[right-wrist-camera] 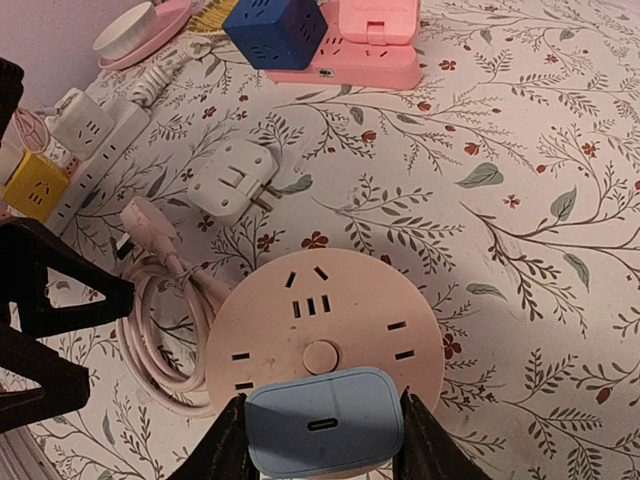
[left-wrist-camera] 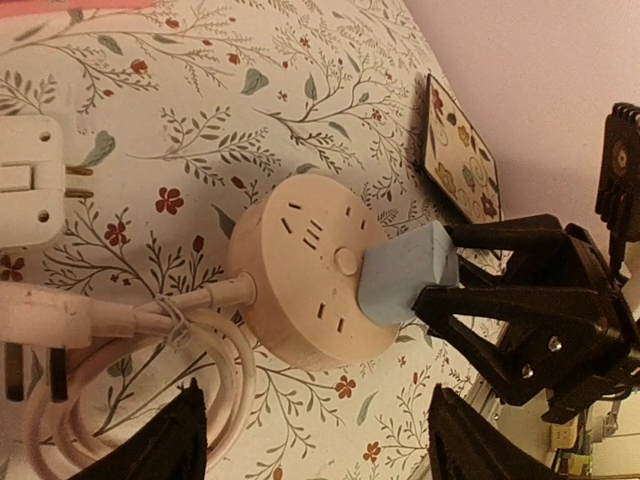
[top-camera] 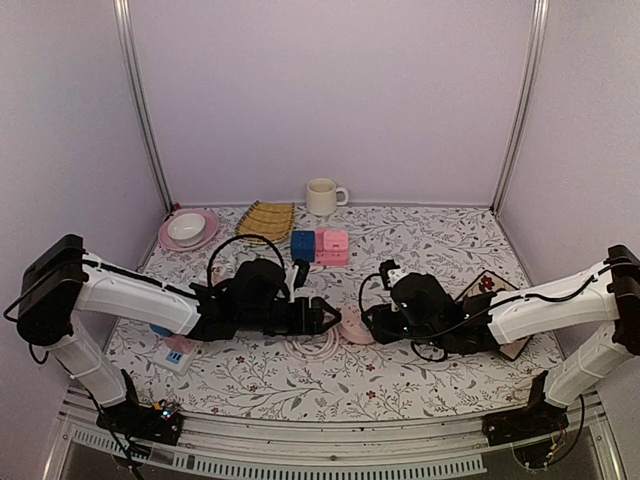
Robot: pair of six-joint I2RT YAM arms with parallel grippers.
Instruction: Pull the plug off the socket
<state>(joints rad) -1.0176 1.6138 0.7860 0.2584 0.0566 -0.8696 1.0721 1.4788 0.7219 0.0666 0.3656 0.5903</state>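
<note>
Robot lab test booth. Plain lilac walls [top-camera: 330, 90], metal corner posts [top-camera: 140, 110], floral tablecloth [top-camera: 430, 240] as work surface, arm bases [top-camera: 150, 420] bolted on front rail [top-camera: 330, 440].

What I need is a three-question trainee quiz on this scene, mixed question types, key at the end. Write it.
1. Multiple choice: which thing do the right jaws clamp? A) white adapter B) blue plug C) pink cord
2. True or false: the left jaws are shut on the pink cord.
3. Short answer: is the blue plug out of the round pink socket yet?
Key: 1 B. 2 False: they stand open and hold nothing. 3 No: it sits in the socket.
</note>
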